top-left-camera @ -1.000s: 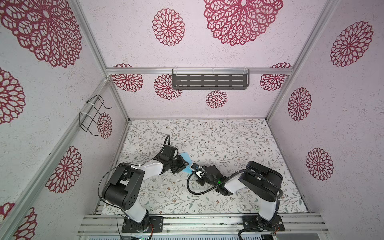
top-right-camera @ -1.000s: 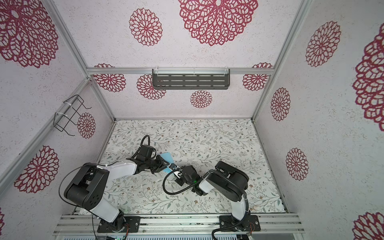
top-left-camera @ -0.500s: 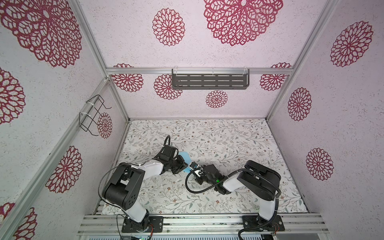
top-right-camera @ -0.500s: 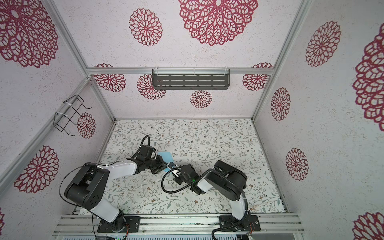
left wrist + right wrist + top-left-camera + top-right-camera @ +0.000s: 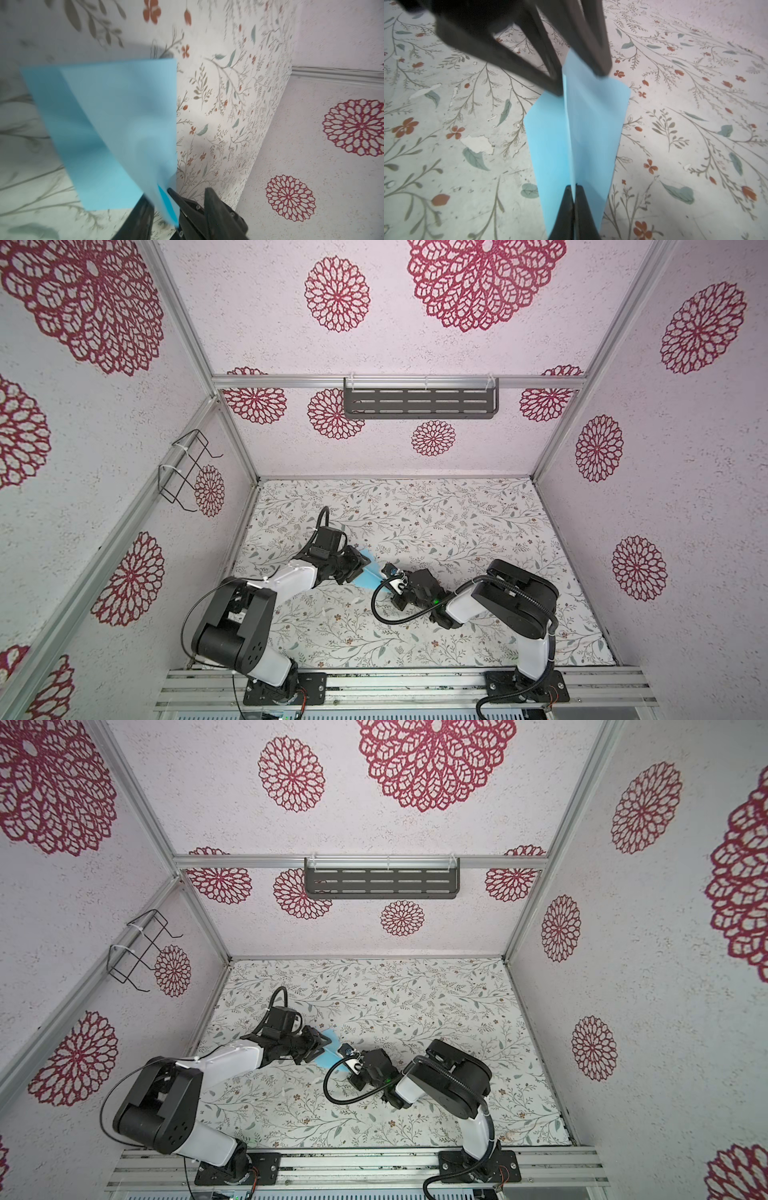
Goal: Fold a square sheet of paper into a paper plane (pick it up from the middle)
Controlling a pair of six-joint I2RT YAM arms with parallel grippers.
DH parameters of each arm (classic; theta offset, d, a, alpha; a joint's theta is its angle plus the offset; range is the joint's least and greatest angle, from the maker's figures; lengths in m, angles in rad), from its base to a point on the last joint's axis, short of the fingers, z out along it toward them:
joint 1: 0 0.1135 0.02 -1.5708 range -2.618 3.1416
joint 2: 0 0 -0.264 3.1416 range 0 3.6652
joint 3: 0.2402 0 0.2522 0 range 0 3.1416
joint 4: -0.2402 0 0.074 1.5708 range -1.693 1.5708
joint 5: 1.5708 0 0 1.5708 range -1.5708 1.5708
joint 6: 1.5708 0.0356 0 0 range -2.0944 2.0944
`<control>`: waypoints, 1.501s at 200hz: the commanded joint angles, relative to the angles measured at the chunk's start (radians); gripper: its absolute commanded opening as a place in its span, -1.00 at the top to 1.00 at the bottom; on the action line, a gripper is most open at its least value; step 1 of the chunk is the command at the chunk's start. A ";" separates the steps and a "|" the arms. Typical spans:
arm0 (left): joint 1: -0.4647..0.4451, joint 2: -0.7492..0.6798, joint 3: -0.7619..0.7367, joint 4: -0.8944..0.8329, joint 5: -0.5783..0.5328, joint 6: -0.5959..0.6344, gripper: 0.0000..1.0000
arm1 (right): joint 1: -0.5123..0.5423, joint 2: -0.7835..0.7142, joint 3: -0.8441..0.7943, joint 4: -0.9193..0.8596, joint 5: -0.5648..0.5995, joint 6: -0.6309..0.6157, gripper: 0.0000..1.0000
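Observation:
The square sheet of paper [image 5: 368, 576] [image 5: 328, 1052] is light blue and folded into a raised central ridge with two flaps spreading down to the table. It lies between both grippers, left of the table's middle. My right gripper [image 5: 573, 186] [image 5: 381, 583] is shut on the ridge at one end of the sheet [image 5: 591, 135]. My left gripper [image 5: 158, 197] [image 5: 579, 83] [image 5: 362, 565] straddles the opposite end, jaws apart, with the sheet [image 5: 114, 124] passing between its fingers. No finished paper plane shows.
The floral table cover [image 5: 457, 531] stretches behind and to the right. A grey slotted shelf [image 5: 419, 400] hangs on the back wall and a wire rack [image 5: 185, 472] on the left wall. An aluminium rail [image 5: 395, 684] runs along the front edge.
The left gripper's jaws have come apart around the paper's end. The right gripper has closed tight on the ridge. The paper stays in the same place.

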 commanded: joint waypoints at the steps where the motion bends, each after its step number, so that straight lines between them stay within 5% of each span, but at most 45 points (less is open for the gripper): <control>1: 0.033 -0.098 -0.024 -0.056 -0.069 0.030 0.06 | -0.011 -0.011 -0.010 0.040 -0.065 0.062 0.92; 37: 0.034 -0.179 -0.132 -0.004 -0.083 -0.007 0.14 | -0.019 0.001 -0.014 0.049 -0.111 0.127 0.93; 68: 0.015 -0.194 -0.213 0.078 -0.060 -0.041 0.40 | -0.030 0.010 -0.011 0.041 -0.146 0.186 0.93; 149: -0.080 -0.111 -0.283 0.204 -0.094 -0.068 0.77 | -0.048 0.034 0.025 -0.025 -0.202 0.300 0.93; 300: -0.088 0.069 -0.163 0.038 -0.104 0.025 0.82 | -0.099 -0.007 0.070 -0.086 -0.335 0.380 0.72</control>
